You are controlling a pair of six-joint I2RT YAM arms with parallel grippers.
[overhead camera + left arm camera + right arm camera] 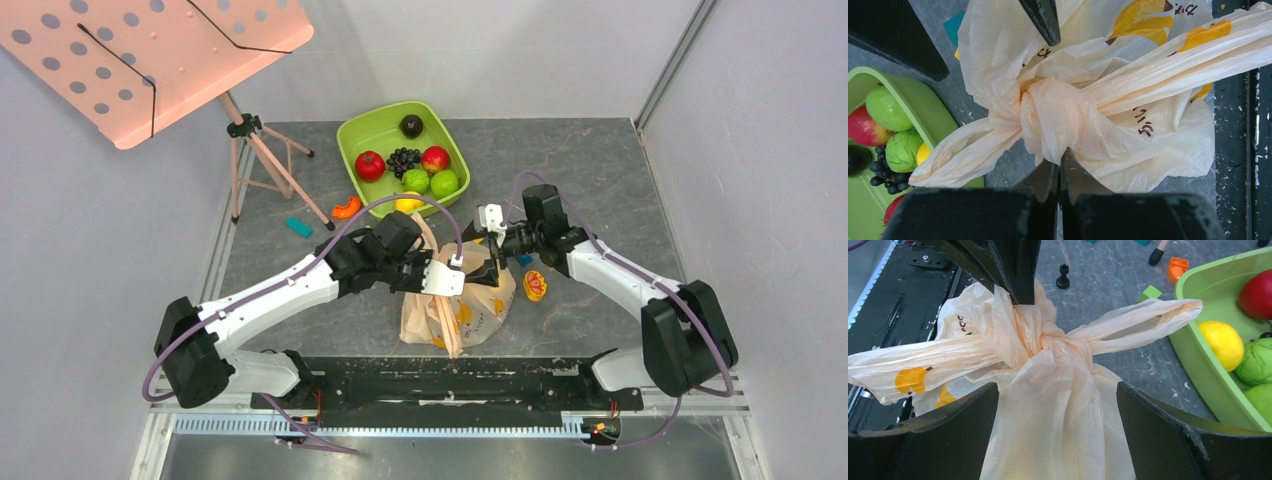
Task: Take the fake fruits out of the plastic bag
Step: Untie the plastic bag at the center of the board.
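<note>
Thin, crinkly peach-beige plastic bag (470, 310) lying mid-tabletop (600, 160), its two handles tied in a knot (1048, 115). The left hand (1060, 162) is clenched on the film at the knot, apparently to steady and lift the bundle, while the right hand (1057, 390) stands spread wide astride the bag's neck, gripping nothing. The fake fruits are presumably sealed inside, though the film hides them, so the knot is the obstacle. A lime-green plastic tub (352, 135) of other fruit and small coloured toy blocks (299, 226) lie nearby, clear of the work.
</note>
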